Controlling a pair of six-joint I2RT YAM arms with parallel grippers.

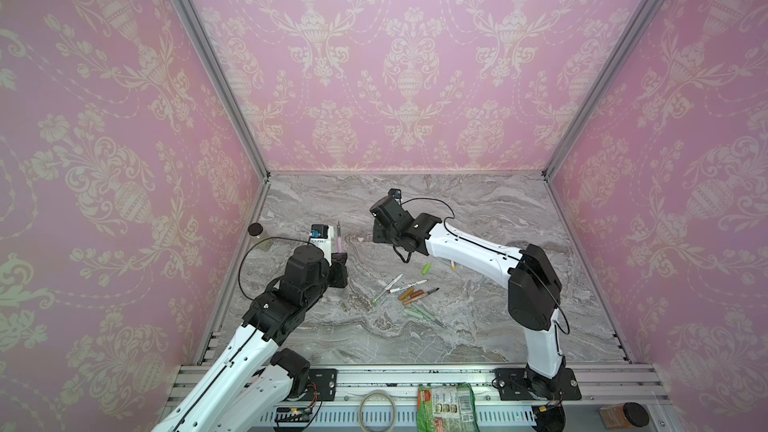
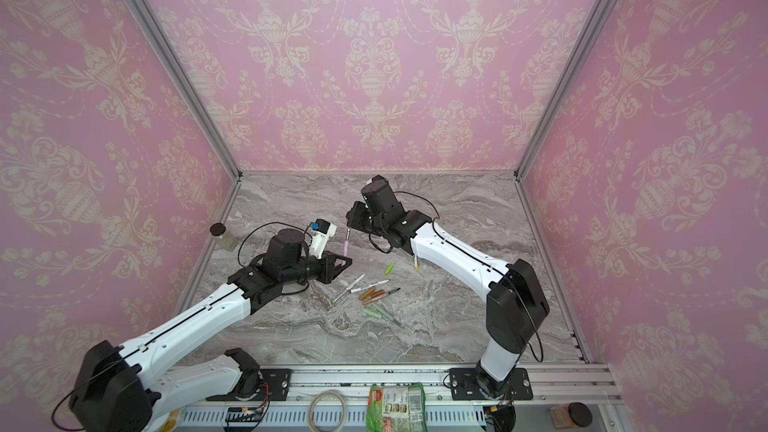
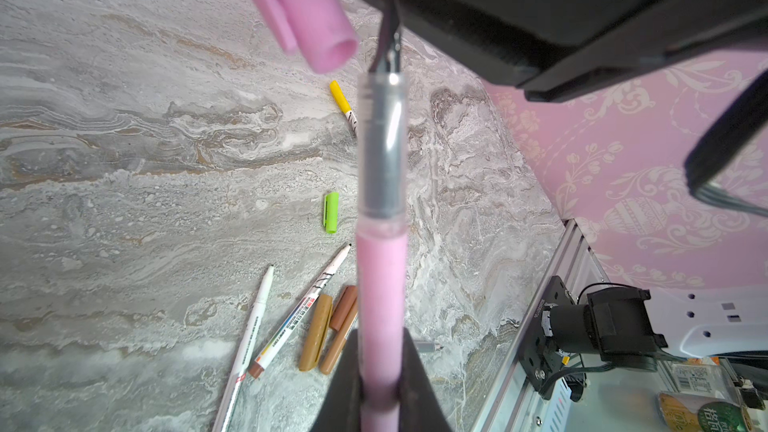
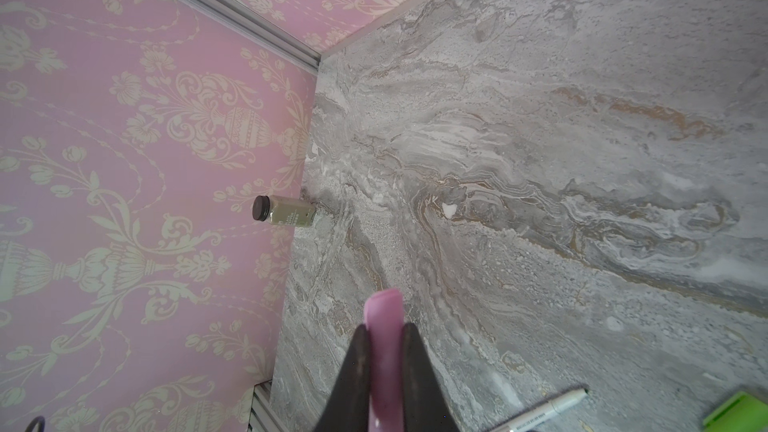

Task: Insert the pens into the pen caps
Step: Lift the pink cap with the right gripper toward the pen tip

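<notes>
- In both top views, your left gripper (image 1: 339, 259) sits left of centre in the frame. It pinches the pink pen (image 1: 339, 243) low on the barrel, so the pen stands upright with its dark tip up.
- Your right gripper (image 2: 352, 220) is just up and right of that tip. Its jaws are hard to read from here.
- The loose pens (image 1: 409, 286) and the other caps lie clustered on the marble table (image 1: 478, 209) below centre, and neither gripper is near them.
- In the left wrist view, the left jaws are pressed against the pink barrel. The pink cap (image 3: 303, 10) hangs just beside the tip without touching it. Its open mouth is tilted off the pen's line.
- The bright green cap (image 3: 331, 211) lies alone on the table beyond.
- In the right wrist view, the right jaws are clamped on the pink cap (image 4: 384, 309), with one end poking past the fingertips.
- You appear to be at the mating step for the pink pair.
- Next, you would likely need to swing the cap's mouth square onto the tip, then slide it down the pen's axis until it seats.
- Take care that the tip does not catch the rim.
</notes>
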